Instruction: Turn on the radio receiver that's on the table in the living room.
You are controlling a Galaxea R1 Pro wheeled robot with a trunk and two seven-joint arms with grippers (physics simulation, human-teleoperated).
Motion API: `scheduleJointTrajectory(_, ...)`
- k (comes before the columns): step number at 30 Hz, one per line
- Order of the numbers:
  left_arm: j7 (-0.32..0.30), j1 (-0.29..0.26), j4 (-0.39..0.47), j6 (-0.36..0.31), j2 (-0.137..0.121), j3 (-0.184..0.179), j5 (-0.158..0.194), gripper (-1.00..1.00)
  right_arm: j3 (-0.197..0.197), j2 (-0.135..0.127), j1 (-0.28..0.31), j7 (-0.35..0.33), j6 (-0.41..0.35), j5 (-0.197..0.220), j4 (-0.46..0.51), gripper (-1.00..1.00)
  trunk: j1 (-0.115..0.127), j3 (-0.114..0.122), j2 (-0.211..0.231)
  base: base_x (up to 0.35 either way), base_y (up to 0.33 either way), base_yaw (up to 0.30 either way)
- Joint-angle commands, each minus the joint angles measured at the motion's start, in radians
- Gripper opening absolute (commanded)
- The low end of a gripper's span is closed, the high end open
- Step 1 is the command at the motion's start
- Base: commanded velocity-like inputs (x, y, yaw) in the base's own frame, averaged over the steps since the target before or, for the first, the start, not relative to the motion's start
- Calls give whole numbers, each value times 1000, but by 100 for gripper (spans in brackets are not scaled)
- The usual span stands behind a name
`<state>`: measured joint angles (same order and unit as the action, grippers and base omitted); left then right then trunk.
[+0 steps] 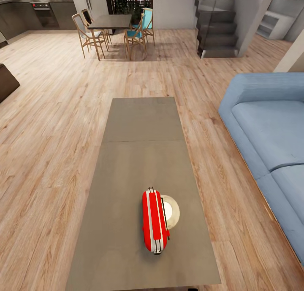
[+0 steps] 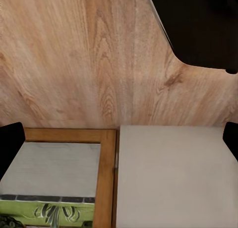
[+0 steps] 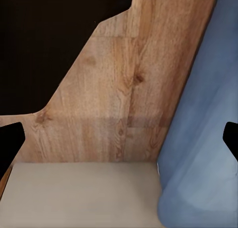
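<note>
Radio receiver point(image 1: 155, 220) lying on table point(image 1: 126, 189), near end. My fingertips point(image 2: 11, 143) spread apart, seemingly empty, both grippers. Approach done; next reach for dial.

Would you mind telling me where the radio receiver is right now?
In the head view, the radio receiver lies on the near end of the table, right of its centreline, with the blue sofa to the right.

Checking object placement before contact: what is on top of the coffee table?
On the table, the red radio receiver sits near the camera's end, a round cream disc beside it. The radio covers part of the disc.
</note>
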<state>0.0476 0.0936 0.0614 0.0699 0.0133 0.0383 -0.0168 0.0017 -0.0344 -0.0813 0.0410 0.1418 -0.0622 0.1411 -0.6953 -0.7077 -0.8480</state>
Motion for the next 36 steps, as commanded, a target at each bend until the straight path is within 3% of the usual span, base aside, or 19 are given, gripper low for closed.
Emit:
scheduleJointTrajectory(1, 0, 0, 0, 1, 0, 0, -1, 100, 0, 0, 0, 0, 0, 1, 0, 100, 0, 0, 0, 0, 0, 0)
scheduleJointTrajectory(9, 4, 0, 7, 2, 2, 0, -3, 100, -6, -2, 0, 18, -3, 6, 1, 100, 0, 0, 0, 0, 0, 0)
scheduleJointTrajectory(12, 11, 0, 32, -4, 5, -3, -7, 100, -3, -2, 1, 14, -12, -4, 49, 100, 0, 0, 0, 0, 0, 0)
scheduleJointTrajectory(14, 0, 0, 165, -10, -1, -3, -6, 100, 21, 5, 3, 9, -97, -40, 237, 100, 0, 0, 0, 0, 0, 0)
scheduleJointTrajectory(16, -3, 0, 220, -16, -5, -3, -4, 100, 28, 12, 3, 7, -165, -57, 332, 100, 0, 0, 0, 0, 0, 0)
scheduleJointTrajectory(20, -10, 0, 394, -71, -21, -1, -2, 100, 39, 26, 4, -1, -421, -80, 671, 100, 0, 0, 0, 0, 0, 0)
scheduleJointTrajectory(21, -19, 0, 495, -119, -27, 0, -2, 100, 41, 29, 5, -7, -531, -84, 834, 100, 0, 0, 0, 0, 0, 0)
scheduleJointTrajectory(24, -75, 0, 715, -252, -32, 1, 0, 100, 45, 31, 38, -23, -687, -87, 1075, 100, 0, 0, 0, 0, 0, 0)
scheduleJointTrajectory(25, -89, 0, 754, -279, -32, 2, 1, 100, 45, 31, 51, -26, -708, -87, 1099, 100, 0, 0, 0, 0, 0, 0)
scheduleJointTrajectory(27, -155, 0, 945, -411, -33, 3, 17, 100, 47, 32, 137, -38, -794, -86, 1166, 100, 0, 0, 0, 0, 0, 0)
scheduleJointTrajectory(28, -166, 0, 982, -436, -33, 3, 24, 100, 47, 32, 157, -40, -810, -86, 1173, 100, 0, 0, 0, 0, 0, 0)
scheduleJointTrajectory(30, -194, 0, 1114, -519, -34, 3, 60, 100, 47, 33, 232, -46, -863, -84, 1188, 100, 0, 0, 0, 0, 0, 0)
scheduleJointTrajectory(34, -209, -7, 1230, -584, -36, 3, 118, 100, 48, 43, 333, -61, -928, -83, 1195, 100, 0, 0, 0, 0, 0, 0)
scheduleJointTrajectory(35, -213, -24, 1255, -599, -37, 3, 139, 100, 49, 67, 384, -75, -969, -83, 1197, 100, 0, 0, 0, 0, 0, 0)
scheduleJointTrajectory(36, -213, -29, 1258, -602, -38, 3, 142, 100, 49, 75, 395, -79, -979, -83, 1197, 100, 0, 0, 0, 0, 0, 0)
